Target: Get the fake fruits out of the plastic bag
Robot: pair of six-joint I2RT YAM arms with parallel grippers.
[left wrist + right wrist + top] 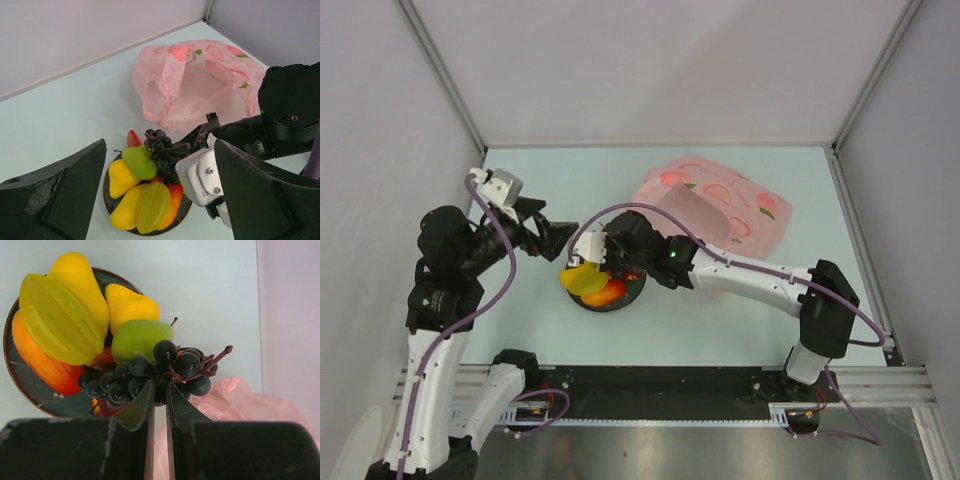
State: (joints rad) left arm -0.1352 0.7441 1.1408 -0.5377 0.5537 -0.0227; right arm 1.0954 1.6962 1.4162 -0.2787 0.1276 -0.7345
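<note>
Right gripper stretched in from the right across the table, seen from above, tips over a dark blue plate heaped with fake fruits. Alongside, just off the plate's left edge, the left gripper, spread wide and empty. Pink plastic bag crumpled on the table behind the right arm, toward the far right corner.

From the left wrist: two black fingers of the left gripper far apart at the lower corners, nothing held between them. Dark grapes at the tip of the right gripper, up against a green pear. Sharing the plate, a yellow piece, a ribbed yellow-green piece, an orange piece and a red sliver. Plastic bag just beyond, handles slumped, near the plate; touching or not, impossible to say.

From the right wrist: right gripper fingers closed to a thin slit, tips in among the grapes and seemingly pinching the bunch. Pear and yellow pieces behind the grapes on the plate, pink bag at lower right.
</note>
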